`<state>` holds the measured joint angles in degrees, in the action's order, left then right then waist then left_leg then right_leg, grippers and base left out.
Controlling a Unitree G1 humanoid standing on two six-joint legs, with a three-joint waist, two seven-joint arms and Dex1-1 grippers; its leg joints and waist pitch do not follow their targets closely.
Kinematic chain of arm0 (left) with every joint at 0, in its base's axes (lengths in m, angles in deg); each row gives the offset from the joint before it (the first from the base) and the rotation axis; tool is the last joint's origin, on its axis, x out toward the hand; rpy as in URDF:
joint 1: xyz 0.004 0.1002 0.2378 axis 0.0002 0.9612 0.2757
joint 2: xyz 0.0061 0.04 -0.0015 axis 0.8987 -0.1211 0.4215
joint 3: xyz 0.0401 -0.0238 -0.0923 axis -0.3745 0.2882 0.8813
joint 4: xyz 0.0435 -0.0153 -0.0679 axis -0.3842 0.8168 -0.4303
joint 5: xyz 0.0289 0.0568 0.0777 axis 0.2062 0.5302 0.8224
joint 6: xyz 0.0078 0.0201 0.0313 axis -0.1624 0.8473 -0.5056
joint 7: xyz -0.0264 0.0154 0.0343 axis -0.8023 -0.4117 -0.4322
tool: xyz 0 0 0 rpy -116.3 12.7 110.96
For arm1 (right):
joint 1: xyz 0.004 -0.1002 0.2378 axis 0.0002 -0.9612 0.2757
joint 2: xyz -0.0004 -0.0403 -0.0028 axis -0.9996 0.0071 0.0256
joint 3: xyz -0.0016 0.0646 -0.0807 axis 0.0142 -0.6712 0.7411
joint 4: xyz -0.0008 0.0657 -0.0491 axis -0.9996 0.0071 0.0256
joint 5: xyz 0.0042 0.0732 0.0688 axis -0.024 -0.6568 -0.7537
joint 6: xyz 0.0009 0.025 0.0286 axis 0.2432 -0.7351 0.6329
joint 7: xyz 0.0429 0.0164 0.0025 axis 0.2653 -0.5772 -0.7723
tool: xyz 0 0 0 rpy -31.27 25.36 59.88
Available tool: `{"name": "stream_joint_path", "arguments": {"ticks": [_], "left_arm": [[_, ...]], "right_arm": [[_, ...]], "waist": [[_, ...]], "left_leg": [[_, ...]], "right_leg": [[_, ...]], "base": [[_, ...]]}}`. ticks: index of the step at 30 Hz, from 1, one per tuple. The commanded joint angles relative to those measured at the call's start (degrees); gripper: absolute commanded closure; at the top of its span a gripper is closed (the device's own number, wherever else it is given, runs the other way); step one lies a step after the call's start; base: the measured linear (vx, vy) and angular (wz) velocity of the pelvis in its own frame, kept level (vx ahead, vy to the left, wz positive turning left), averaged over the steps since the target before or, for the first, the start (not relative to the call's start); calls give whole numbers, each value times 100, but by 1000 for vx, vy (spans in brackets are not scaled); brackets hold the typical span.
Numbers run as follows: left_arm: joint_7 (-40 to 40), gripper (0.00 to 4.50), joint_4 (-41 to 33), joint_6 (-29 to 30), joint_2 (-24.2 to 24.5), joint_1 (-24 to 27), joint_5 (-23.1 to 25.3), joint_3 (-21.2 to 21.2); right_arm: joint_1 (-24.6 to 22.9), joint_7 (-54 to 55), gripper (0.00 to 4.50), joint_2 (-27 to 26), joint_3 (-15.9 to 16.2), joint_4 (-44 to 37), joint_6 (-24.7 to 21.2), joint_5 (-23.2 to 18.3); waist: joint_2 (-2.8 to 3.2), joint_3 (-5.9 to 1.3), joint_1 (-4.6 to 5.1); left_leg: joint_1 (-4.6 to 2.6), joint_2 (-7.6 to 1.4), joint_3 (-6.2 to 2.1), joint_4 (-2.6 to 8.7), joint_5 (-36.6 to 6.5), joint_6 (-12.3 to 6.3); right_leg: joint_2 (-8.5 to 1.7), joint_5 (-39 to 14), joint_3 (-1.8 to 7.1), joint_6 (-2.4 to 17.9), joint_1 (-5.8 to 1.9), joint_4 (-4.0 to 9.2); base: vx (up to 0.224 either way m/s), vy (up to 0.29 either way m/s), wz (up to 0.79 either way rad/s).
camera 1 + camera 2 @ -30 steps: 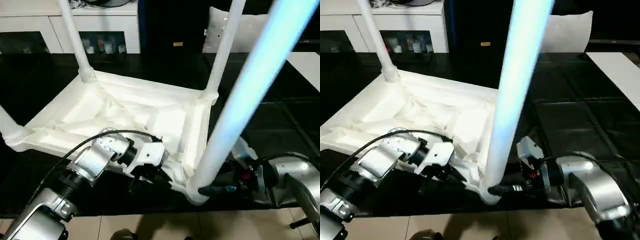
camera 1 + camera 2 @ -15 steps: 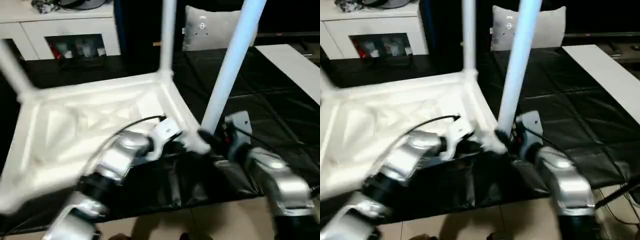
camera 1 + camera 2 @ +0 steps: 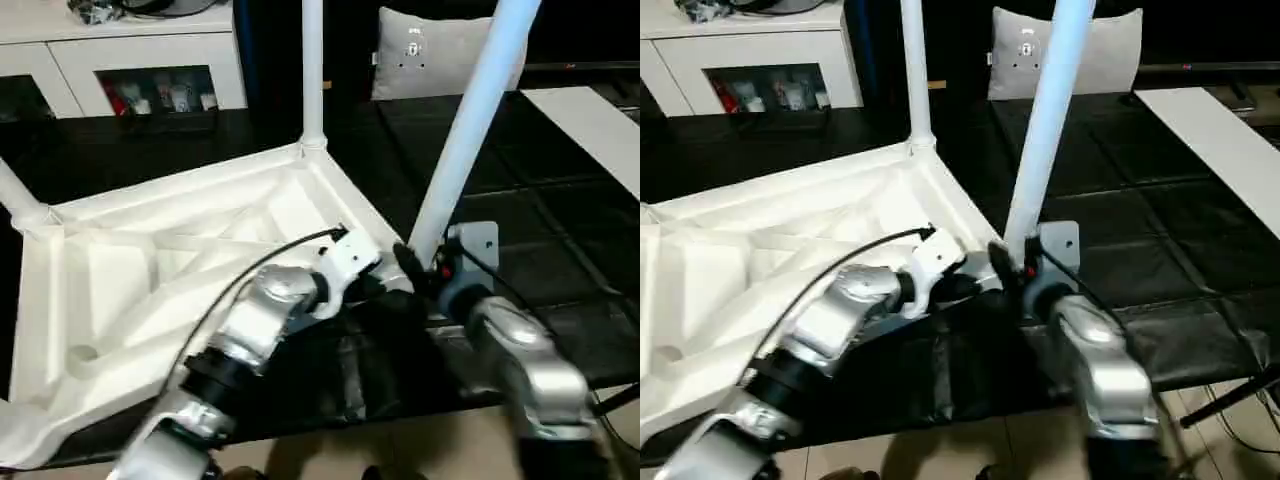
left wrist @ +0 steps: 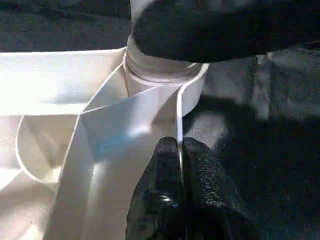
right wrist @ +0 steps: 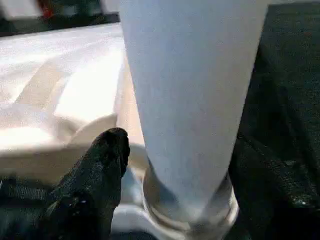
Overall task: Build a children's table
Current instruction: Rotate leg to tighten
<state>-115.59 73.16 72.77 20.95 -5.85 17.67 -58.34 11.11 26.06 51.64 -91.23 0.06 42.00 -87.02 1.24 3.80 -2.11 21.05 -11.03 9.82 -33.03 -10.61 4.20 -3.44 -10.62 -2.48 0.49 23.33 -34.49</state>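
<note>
The children's table (image 3: 150,270) lies upside down on the black work table, all white, with its ribbed underside up. Four legs stand in its corner sockets: one far (image 3: 311,70), one at the left (image 3: 20,200), one near right (image 3: 470,130), one near left. My left gripper (image 4: 179,150) is shut on the thin rim of the top, just beside the near right corner socket (image 4: 160,70). My right gripper (image 5: 185,165) straddles the base of that near right leg (image 5: 190,100). It is open, with a narrow gap beside one black finger (image 5: 95,175).
The black-covered work table (image 3: 560,250) ends close in front of me, with floor (image 3: 420,440) below its edge. A white cabinet (image 3: 130,60) stands at the back left, a grey cushion (image 3: 430,50) behind the table, and a white board (image 3: 590,110) at the right.
The whole view has swung since a second ago. My right gripper's fingers now stand a little apart from the near right leg. The left gripper still pinches the rim.
</note>
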Motion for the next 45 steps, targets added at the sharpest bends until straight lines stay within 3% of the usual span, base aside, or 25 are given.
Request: {"name": "stream_joint_path", "arguments": {"ticks": [1, 6, 9, 12, 19, 23, 32, 38, 45], "left_arm": [[-312, 450, -162, -225, 144, 43, -127, -55], [-1361, 450, -232, -749, 772, 106, -176, -393], [-1942, 450, -265, -1054, 1076, 110, -231, -558], [-2745, 450, -351, -1436, 1457, 114, -341, -754], [-3545, 450, -464, -1874, 1870, 93, -358, -1098], [-3785, 450, -497, -2045, 1971, 78, -358, -1206], [-3912, 450, -555, -2108, 1968, 84, -425, -1247], [-3974, 450, -533, -2149, 1983, 78, -428, -1256], [-3809, 450, -521, -1866, 1903, 72, -476, -1150]], "right_arm": [[-73, -544, 91, 220, 226, -100, -77, -156], [-96, -2072, 46, 1284, 277, -63, 128, -487], [-98, -2860, 8, 1816, 380, -17, 349, -585], [-48, -3845, 2, 2404, 500, 95, 442, -763], [95, -4989, 2, 2854, 790, 296, 718, -931], [151, -5391, 47, 2933, 952, 388, 751, -1051], [230, -5602, 117, 2759, 1153, 470, 749, -1139], [232, -5713, 171, 2712, 1225, 456, 662, -1240], [-19, -5736, 221, 2738, 1242, 184, 427, -1461]], "waist": [[-82, -360, -58], [-71, -358, -86], [-75, -354, -158], [-63, -357, -226], [-78, -356, -307], [-122, -358, -317], [-122, -338, -329], [-112, -357, -339], [-113, -344, -348]], "left_leg": [[25, -119, -34, 318, -782, -317], [-4, -157, -35, 315, -855, -404], [-25, -178, -28, 306, -904, -427], [-46, -194, -28, 304, -893, -462], [-61, -217, -26, 301, -962, -425], [-46, -215, -19, 291, -928, -472], [-49, -205, -29, 299, -1089, -359], [-42, -207, -28, 288, -948, -404], [-51, -207, -24, 295, -1023, -367]], "right_leg": [[-379, -1053, 234, 1007, -360, 455], [-386, -1043, 240, 1079, -353, 440], [-407, -1180, 242, 1103, -344, 446], [-404, -1033, 243, 1202, -324, 414], [-429, -1120, 235, 1293, -315, 398], [-429, -1154, 230, 1308, -323, 387], [-433, -1725, 232, 1125, -296, 428], [-418, -1378, 227, 1216, -303, 391], [-426, -1574, 233, 1165, -297, 413]], "base": [[0, 0, 0], [0, 0, 0], [0, 0, 0], [0, 0, 0], [0, 0, 0], [0, 0, 0], [0, 0, 0], [0, 0, 0], [0, 0, 0]]}}
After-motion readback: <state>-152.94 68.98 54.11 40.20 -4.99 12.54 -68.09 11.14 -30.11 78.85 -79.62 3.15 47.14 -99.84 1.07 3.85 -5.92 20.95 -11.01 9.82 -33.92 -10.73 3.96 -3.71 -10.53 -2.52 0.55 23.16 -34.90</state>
